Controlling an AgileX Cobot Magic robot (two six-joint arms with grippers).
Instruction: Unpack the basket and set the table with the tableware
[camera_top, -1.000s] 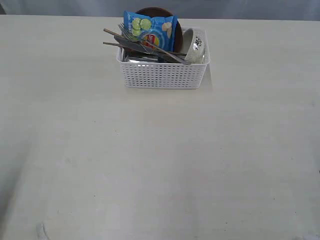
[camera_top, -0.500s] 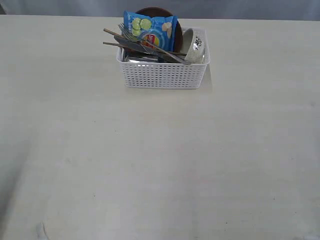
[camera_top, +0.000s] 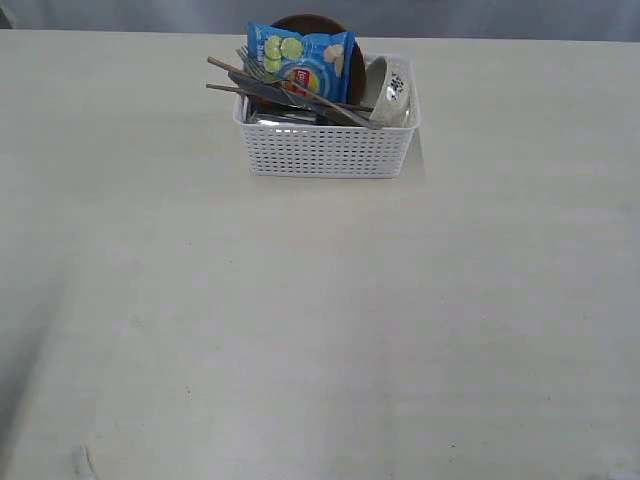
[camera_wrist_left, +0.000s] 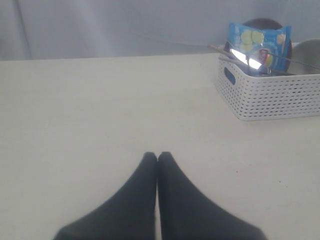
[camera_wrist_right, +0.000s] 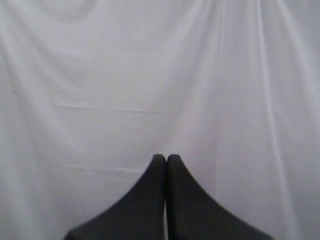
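The white lattice basket (camera_top: 328, 150) (camera_wrist_left: 272, 97) stands at the far middle of the cream table (camera_top: 300, 330). In it lean a steel fork and knife (camera_top: 300, 92), wooden chopsticks (camera_top: 225, 78), a pale bowl on its side (camera_top: 388, 92) and a brown plate (camera_top: 305, 22) behind a blue snack bag (camera_top: 303, 60) (camera_wrist_left: 257, 46). Neither arm shows in the exterior view. My left gripper (camera_wrist_left: 157, 156) is shut and empty, low over bare table, well short of the basket. My right gripper (camera_wrist_right: 166, 158) is shut and empty, facing a white curtain.
A grey-white curtain (camera_wrist_right: 150, 75) hangs behind the table's far edge (camera_top: 500, 38). Bare tabletop (camera_wrist_left: 100, 110) stretches between my left gripper and the basket.
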